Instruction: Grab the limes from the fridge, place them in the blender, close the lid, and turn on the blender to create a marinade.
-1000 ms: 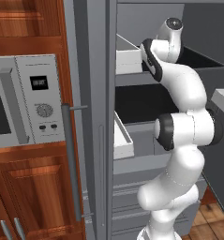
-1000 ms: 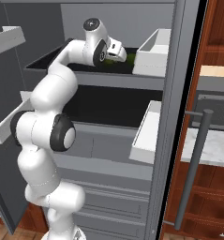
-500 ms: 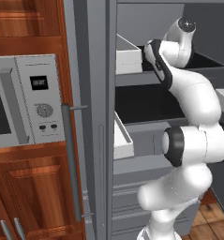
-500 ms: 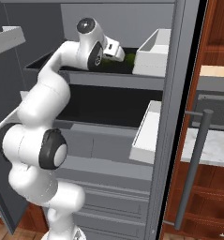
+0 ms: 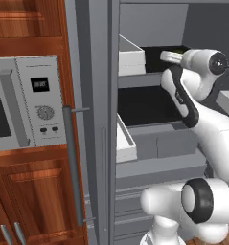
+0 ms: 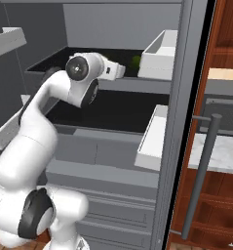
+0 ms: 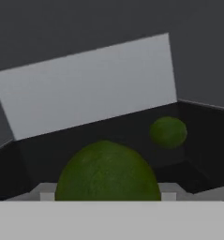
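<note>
The fridge stands open, and my arm reaches onto its upper black shelf. In the hand view one of the limes, dark green and round, fills the gap between my fingertips, which touch its two sides. My gripper is shut on it. A second lime lies farther back on the shelf, beside the white bin; the right base view shows the same lime just past my gripper. From the left base, the gripper points into the shelf. The blender and the lid are out of view.
A white bin sits on the upper shelf's edge, and another bin hangs a level lower. A silver microwave is set in the wood cabinets left of the fridge. The long bar handle stands near the door edge.
My elbow has swung out and down beside the fridge, and the hand has drawn back a little along the upper shelf. The far lime has stayed in place.
</note>
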